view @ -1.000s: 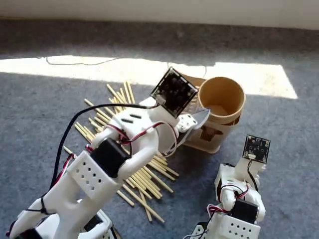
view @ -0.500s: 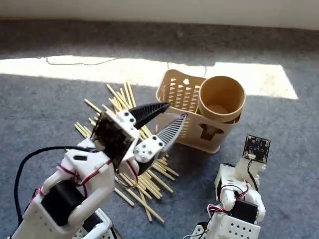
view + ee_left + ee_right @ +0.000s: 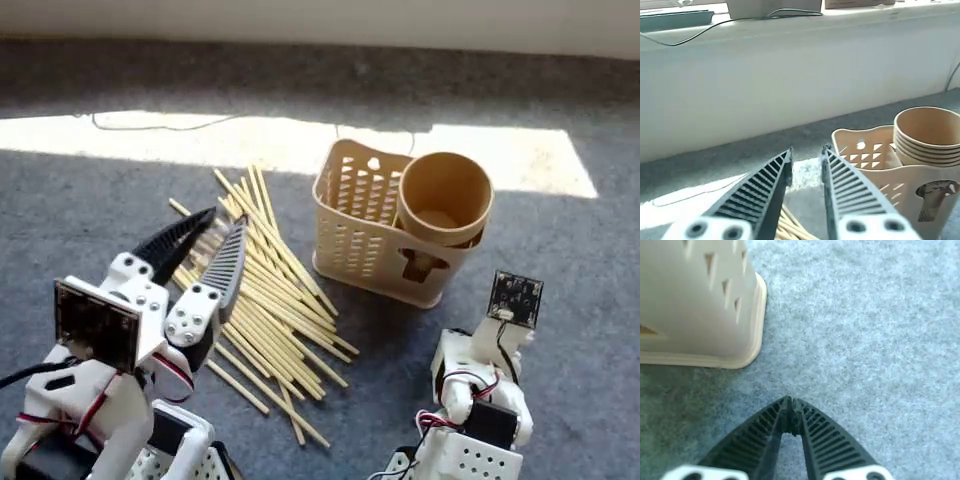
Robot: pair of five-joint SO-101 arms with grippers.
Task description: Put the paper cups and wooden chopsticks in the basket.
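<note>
Two parts to the task, one apparently done — the stacked paper cups (image 3: 445, 200) stand inside the basket (image 3: 355, 225) at one end, while the wooden chopsticks (image 3: 270, 295) lie scattered on the grey carpet (image 3: 560, 260) just beside it. Left gripper (image 3: 224, 218) hangs over the pile's edge, its jaws parted by a narrow gap and empty; right gripper (image 3: 791, 401) points at bare carpet near the basket's base, jaws pressed together on nothing. Likely hazard — so narrow an opening, closing on crossed sticks, may catch only one or flick its neighbours farther off
</note>
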